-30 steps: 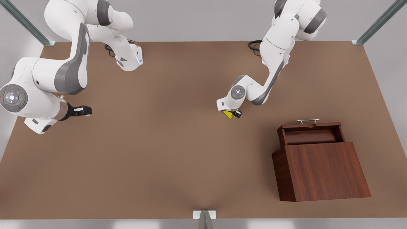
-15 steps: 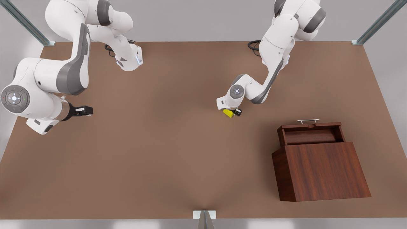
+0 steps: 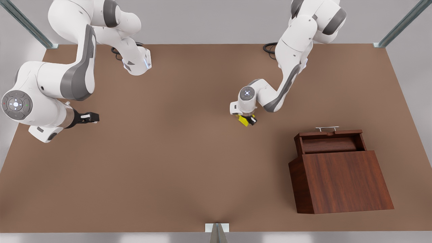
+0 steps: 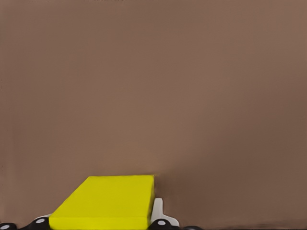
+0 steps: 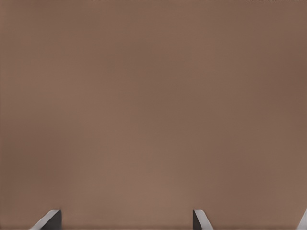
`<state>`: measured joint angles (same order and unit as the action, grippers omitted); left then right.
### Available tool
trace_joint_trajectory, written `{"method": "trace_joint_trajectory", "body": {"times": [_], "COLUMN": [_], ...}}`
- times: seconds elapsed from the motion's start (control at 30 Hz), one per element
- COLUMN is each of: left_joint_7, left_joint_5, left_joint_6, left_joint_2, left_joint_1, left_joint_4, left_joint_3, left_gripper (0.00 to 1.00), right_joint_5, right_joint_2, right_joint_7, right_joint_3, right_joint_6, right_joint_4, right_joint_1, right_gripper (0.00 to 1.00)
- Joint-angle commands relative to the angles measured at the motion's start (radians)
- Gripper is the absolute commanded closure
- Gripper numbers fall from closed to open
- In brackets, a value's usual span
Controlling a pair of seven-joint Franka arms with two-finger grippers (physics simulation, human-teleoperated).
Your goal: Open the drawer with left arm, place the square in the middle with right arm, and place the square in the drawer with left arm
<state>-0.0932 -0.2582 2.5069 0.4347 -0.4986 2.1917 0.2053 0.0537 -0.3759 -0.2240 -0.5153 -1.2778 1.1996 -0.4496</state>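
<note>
My left gripper (image 3: 248, 120) was clamped on the yellow cube (image 3: 243, 119), smooth and flat-faced, over the matte brown tabletop (image 3: 175, 162) near its middle. The wood-grain drawer (image 3: 329, 141) stood pulled out. My right gripper (image 3: 91, 117) waited, fingers spread apart, empty.

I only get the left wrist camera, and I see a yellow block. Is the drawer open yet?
Observer: Yes, the drawer is pulled out of its cabinet, on the front view's right.
Operator: Where's my gripper from it?
Observer: The left gripper, closed on the square, is near the middle of the table, apart from the drawer's handle.
Operator: And the other arm?
Observer: The right gripper waits open above bare table on the front view's left.
</note>
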Motion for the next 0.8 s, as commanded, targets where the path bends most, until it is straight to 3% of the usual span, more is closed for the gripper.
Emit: {"method": "trace_joint_trajectory", "body": {"times": [0.0, 0.1, 0.23, 0.37, 0.5, 0.77], "left_joint_7": [0.004, -0.013, -0.037, -0.088, -0.158, -0.183], "left_joint_5": [0.251, 0.375, 0.381, 0.37, 0.32, 0.266], "left_joint_6": [-0.013, -0.046, -0.117, -0.431, -0.635, -0.612], "left_joint_2": [-0.004, -0.073, -0.103, -0.234, -0.28, -0.257], "left_joint_1": [0.0, 0.011, 0.018, 0.034, 0.187, 0.44], "left_joint_4": [-0.003, -0.009, -0.039, -0.136, -0.322, -0.382], "left_joint_3": [0.0, -0.023, -0.053, -0.175, -0.178, -0.178], "left_gripper": [0.35, 0.31, 0.28, 0.28, 0.28, 0.28], "right_joint_5": [0.0, 0.0, 0.002, 0.002, 0.002, 0.002], "right_joint_2": [0.0, 0.0, 0.0, 0.0, 0.0, -0.008], "right_joint_7": [0.0, 0.0, 0.0, 0.0, 0.0, 0.0], "right_joint_3": [0.0, 0.0, 0.0, 0.0, 0.0, -0.002], "right_joint_6": [0.0, 0.0, -0.002, -0.006, -0.008, -0.009], "right_joint_4": [0.0, 0.001, 0.0, 0.0, 0.0, 0.0], "right_joint_1": [0.0, 0.0, 0.0, 0.0, 0.0, -0.012], "right_gripper": [0.0, 0.0, 0.0, 0.0, 0.0, 0.0]}}
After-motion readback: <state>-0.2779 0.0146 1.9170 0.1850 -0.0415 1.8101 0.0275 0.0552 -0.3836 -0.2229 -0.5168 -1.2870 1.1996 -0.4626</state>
